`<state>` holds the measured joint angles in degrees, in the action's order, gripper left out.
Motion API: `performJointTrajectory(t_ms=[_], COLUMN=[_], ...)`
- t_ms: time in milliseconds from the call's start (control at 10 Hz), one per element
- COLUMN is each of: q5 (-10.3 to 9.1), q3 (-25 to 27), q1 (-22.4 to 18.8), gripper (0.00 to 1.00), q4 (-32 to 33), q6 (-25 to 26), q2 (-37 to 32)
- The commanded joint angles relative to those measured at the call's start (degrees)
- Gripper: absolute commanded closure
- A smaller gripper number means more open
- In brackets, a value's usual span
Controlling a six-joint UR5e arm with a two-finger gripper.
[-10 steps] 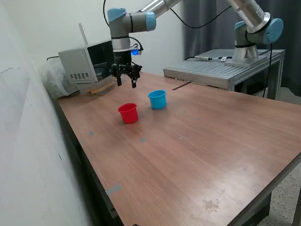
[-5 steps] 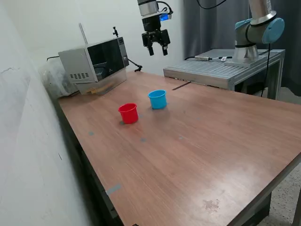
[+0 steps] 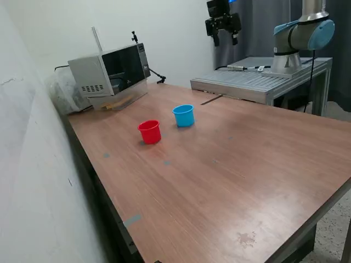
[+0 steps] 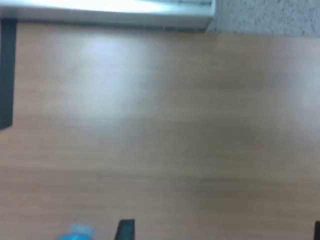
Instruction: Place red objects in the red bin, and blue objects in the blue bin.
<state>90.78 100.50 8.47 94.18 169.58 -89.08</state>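
Moved since half a second ago: gripper (image 3: 224, 37) up and toward the exterior view's right, from above the back of the table to high over the metal bench (image 3: 258, 79); a second ago hung low just behind the red cup (image 3: 149, 131). Cups unchanged.

Count: one red cup, one blue cup (image 3: 184, 115), both upright on the table (image 3: 230, 181), near each other but not touching, red one toward the exterior view's left and nearer the camera. Zero cubes visible on the tabletop in either view; cup insides not readable from this angle.

Also one microwave (image 3: 109, 71) at the far left corner, the arm's own base (image 3: 299, 41) on the bench, blue tape bits (image 3: 132, 220) on the wood.

Arm pose: gripper well above and behind the cups, fingers pointing down, spread apart, nothing between them. Upper links cut off by the frame top.

Wrist view: blurred, mostly bare wood, bench edge (image 4: 107, 12) along one border. Blue smear (image 4: 75, 233) at the frame edge, probably the blue cup rim, too cut off to confirm. Dark fingertip (image 4: 125, 229) just beside it; other finger barely in frame. Red cup out of this view.
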Motion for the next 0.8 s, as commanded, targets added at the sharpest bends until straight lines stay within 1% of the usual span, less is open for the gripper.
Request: performJointTrajectory(t_ms=[0,100,200,300,400,700], q5=[0.01,-0.17,-0.43,-0.61,-0.52,-0.26], q3=[7.7,10.2,10.7,10.3,10.3,10.2], q1=[-1.7,-2.0,-2.0,-2.0,-2.0,-1.8], gripper=[0.00,0.00,0.00,0.00,0.00,0.00], q4=[-0.8,-1.2,-5.3,-18.8,-24.4,-25.2], q6=[3.5,4.4,4.5,4.5,4.4,4.3], q2=[-8.0,-11.2,-12.6,-12.5,-12.5,-12.5])
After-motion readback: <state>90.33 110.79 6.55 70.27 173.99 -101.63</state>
